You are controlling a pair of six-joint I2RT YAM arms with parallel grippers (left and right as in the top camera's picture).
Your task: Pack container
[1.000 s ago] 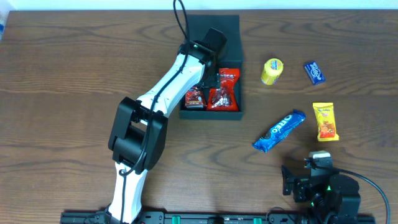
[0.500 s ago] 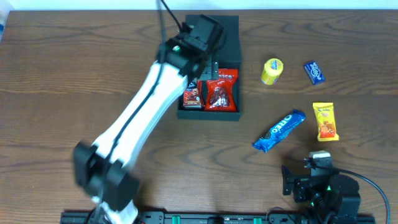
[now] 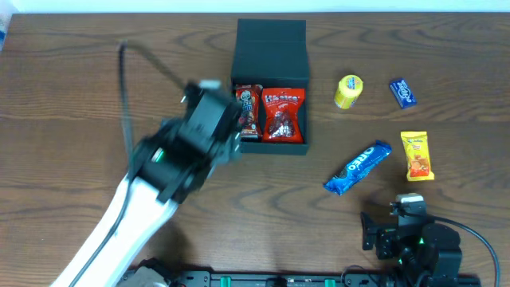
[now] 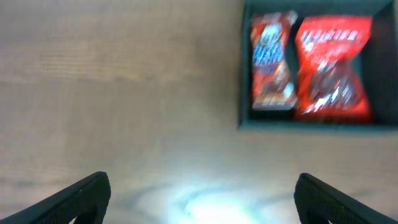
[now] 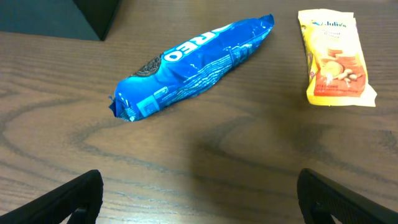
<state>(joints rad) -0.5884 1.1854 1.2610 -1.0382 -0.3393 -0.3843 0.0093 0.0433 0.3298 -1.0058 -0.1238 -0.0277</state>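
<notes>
1. Nearest in, the right gripper [image 5: 199, 202] sits low at the near right edge of the table [image 3: 80, 96]. Its fingers are spread wide, with only bare wood between them.
2. Just beyond it lies the blue Oreo pack [image 5: 193, 62], flat and at a slant. It is apart from the fingers and nothing touches it.
3. To the right of the Oreo pack, and slightly farther back, is a yellow biscuit pack [image 5: 336, 56]. It lies flat, near the Oreo pack but clear of it.
4. On the left, the left arm is a blur in the overhead view. The left gripper [image 4: 202, 196] hangs over the table just off the near left corner of the container [image 3: 271, 49]. Its fingers are wide apart and grip nothing.
5. The container sits in the far middle of the table, with its lid flap open toward the far edge.
6. Two packs lie inside it side by side. A red pack [image 4: 333, 68] is on the right and a narrower dark red pack [image 4: 272, 59] is on the left, against the left wall.
7. Right of the container, well clear of it, is a yellow round snack [image 3: 348, 91].
8. Beyond that, further right, is a small blue pack [image 3: 402, 92].
</notes>
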